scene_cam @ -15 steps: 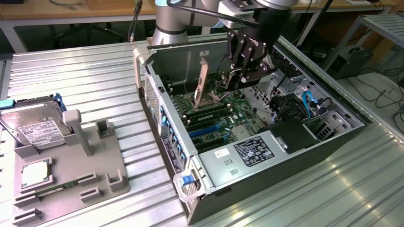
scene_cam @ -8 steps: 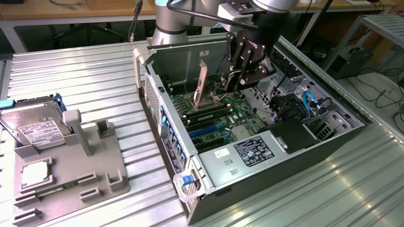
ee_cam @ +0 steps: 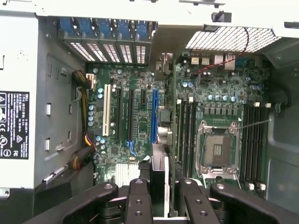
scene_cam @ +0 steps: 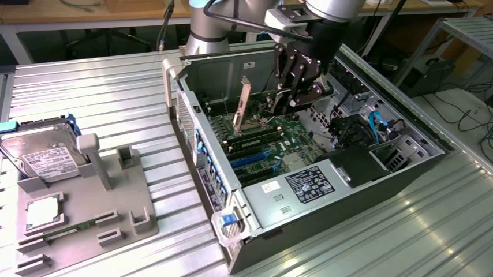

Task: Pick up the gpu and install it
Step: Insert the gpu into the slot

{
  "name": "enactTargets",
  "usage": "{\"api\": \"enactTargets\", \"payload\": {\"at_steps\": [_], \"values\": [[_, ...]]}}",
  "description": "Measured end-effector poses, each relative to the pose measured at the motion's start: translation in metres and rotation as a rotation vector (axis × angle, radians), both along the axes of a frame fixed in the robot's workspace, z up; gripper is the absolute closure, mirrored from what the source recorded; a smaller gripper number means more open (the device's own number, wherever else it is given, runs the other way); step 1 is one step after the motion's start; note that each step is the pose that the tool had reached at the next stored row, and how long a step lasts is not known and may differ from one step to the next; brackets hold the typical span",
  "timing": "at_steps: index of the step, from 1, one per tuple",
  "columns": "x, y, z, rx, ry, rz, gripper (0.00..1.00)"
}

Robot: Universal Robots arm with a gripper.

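My pincer hung inside the open computer case, clamped on the gpu, which I held on edge over the motherboard, near the case's rear wall and above the blue slot.

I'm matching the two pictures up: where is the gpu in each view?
Exterior view: gpu upright under the gripper, inside the open case.
Wrist view: gpu edge-on between the black fingers, over the board.
Shared landmark: the black label.
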State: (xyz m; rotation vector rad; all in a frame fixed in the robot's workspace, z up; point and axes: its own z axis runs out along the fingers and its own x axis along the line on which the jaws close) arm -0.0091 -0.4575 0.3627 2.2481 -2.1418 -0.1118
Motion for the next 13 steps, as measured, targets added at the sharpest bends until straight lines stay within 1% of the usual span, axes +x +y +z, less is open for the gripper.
{"api": "enactTargets", "payload": {"at_steps": [2, 3, 13], "values": [[0.0, 0.0007, -0.0007, -0.001, 0.0014, 0.0, 0.72], [0.0, 0.0024, -0.0009, -0.0008, 0.0014, 0.0, 0.72], [-0.001, 0.0025, -0.0009, -0.0012, 0.0014, 0.0, 0.72]]}}
